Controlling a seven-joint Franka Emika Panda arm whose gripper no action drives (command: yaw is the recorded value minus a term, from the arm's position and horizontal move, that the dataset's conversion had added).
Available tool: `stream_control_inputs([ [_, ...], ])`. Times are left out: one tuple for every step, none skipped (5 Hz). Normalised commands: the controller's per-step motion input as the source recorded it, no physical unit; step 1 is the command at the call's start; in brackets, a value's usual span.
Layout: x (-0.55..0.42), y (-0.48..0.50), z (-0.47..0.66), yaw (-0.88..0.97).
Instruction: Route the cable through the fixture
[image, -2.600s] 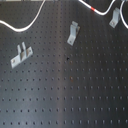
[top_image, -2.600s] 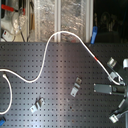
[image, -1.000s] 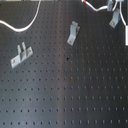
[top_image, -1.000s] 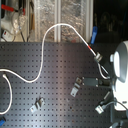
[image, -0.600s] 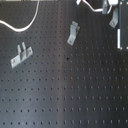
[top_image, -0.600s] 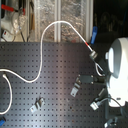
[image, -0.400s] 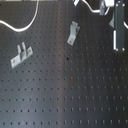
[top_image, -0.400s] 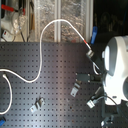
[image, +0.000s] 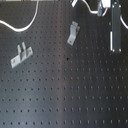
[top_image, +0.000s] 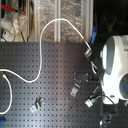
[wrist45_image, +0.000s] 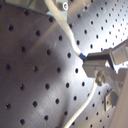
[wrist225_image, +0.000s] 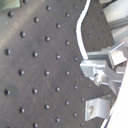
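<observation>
The white cable (top_image: 50, 24) runs from the second exterior view's left edge, arcs up over the black perforated board and comes down to my gripper (top_image: 89, 50), with a red mark just above the fingers. In both wrist views the metal fingertips (wrist225_image: 94, 67) pinch the cable (wrist45_image: 70, 37), so the gripper is shut on it. In the first exterior view the gripper (image: 105, 8) hangs at the top right with cable (image: 86, 5) trailing from it. The nearest metal fixture (image: 73, 33) stands apart, toward the first exterior view's left; the same kind of fixture (top_image: 75, 90) lies below the gripper in the second exterior view.
A second metal clip (image: 21, 55) stands at the first exterior view's left, and further clips (top_image: 37, 104) (top_image: 90, 101) show in the second exterior view. The white arm body (top_image: 116, 65) fills the second exterior view's right. Clutter lies behind the board (top_image: 30, 60).
The arm has swung in from the second exterior view's right toward the board's middle, carrying the cable end. The cable's arc has tightened. The clips have not moved.
</observation>
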Motion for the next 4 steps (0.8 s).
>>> stream_control_inputs([
  [-0.142, -0.055, 0.4, 0.0],
  [-0.124, -0.045, 0.3, 0.0],
  [-0.128, -0.043, 0.26, 0.0],
  [-0.113, 0.0, 0.1, 0.0],
])
